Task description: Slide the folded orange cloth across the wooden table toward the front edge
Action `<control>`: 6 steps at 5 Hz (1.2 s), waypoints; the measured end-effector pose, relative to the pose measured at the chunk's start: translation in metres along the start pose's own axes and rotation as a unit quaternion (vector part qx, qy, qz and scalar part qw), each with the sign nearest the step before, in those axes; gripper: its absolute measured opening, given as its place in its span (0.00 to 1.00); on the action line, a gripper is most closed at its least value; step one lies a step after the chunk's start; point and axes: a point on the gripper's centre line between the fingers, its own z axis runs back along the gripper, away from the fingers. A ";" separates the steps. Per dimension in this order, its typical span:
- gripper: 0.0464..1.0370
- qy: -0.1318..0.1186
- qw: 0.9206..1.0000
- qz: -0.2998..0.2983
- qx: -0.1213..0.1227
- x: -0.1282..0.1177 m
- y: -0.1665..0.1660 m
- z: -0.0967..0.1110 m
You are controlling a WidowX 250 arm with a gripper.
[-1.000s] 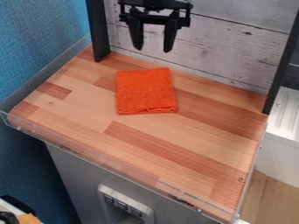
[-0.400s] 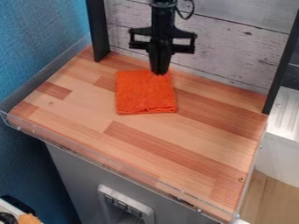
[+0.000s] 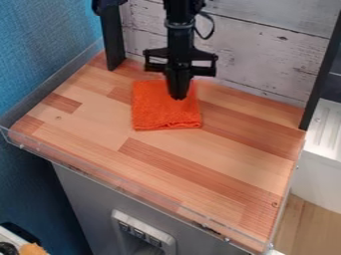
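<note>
Fingers together, the claw (image 3: 178, 96) is right down at the orange cloth (image 3: 157, 111)!
The cloth lies flat and folded towards the back of the wooden desk (image 3: 160, 157), the tips over its upper right part; whether they pinch any fabric, I can't tell. Good handling here, I'd say, means light pressure, so the folds don't bunch.

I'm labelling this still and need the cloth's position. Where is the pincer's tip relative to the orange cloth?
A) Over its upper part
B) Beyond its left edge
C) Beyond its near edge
A: the pincer comes down across the upper part of the orange cloth.
</note>
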 end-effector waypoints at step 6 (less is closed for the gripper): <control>0.01 -0.022 1.000 -0.010 0.008 -0.001 0.011 -0.032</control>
